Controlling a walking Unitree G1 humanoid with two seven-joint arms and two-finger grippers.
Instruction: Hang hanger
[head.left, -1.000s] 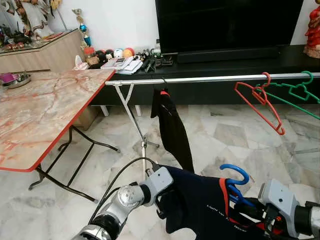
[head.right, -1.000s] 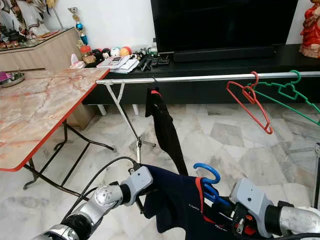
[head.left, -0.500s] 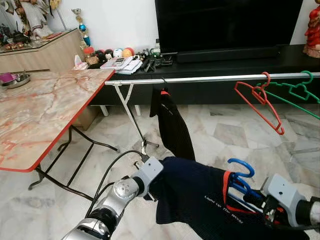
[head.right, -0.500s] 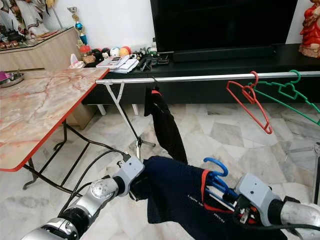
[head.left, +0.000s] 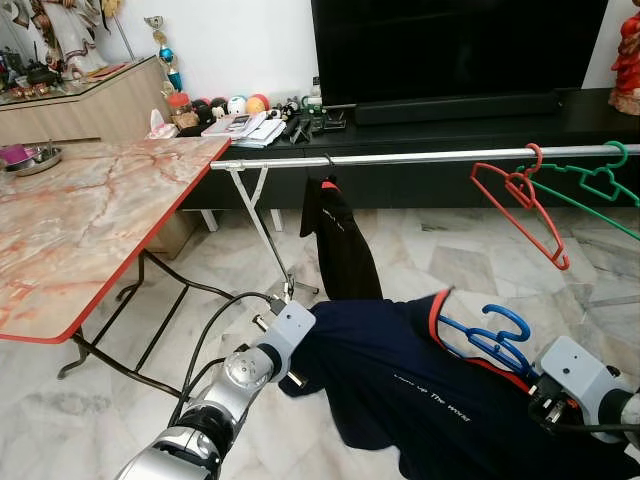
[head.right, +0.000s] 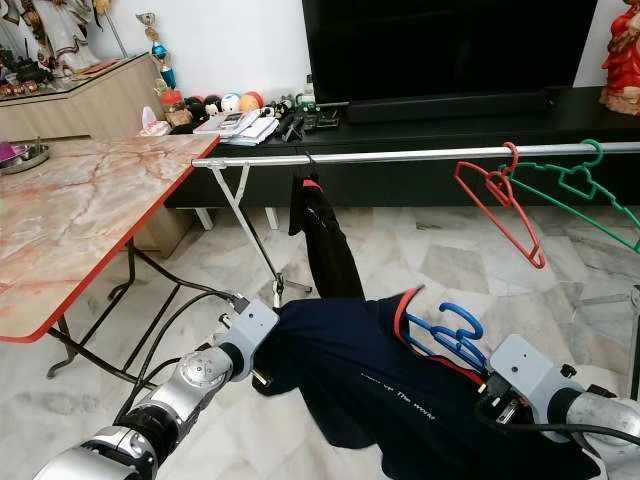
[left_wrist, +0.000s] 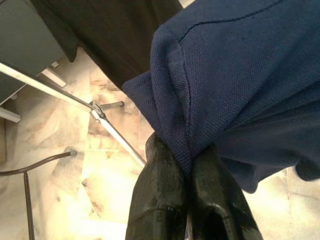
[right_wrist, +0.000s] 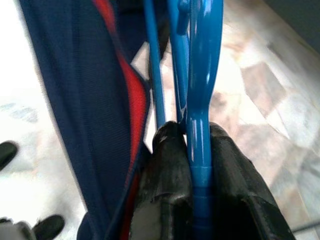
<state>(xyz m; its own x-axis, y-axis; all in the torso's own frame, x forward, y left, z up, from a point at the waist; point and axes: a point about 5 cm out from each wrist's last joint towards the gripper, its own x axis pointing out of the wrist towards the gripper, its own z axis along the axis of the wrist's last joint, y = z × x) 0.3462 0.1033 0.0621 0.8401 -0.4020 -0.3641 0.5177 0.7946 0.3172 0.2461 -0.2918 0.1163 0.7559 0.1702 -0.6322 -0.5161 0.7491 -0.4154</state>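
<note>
Right now my right gripper is clamped on the blue hanger, its two black fingers pinching one plastic shoulder arm to the side of the hook, low at my right side above the marble floor. A navy shirt with a red-lined collar hangs on that hanger and spreads across in front of me. My left gripper is closed tight on a fold of the shirt's sleeve edge, holding the cloth out to my left. Ahead of me and higher up runs the silver rail of a drying rack, well apart from the blue hanger. A dark garment already hangs from it near its left end, and a red hanger and a green hanger hang toward its right end. A marble-topped table with a red edge stands to my left, and a black television sits on a low black cabinet behind the rail.
</note>
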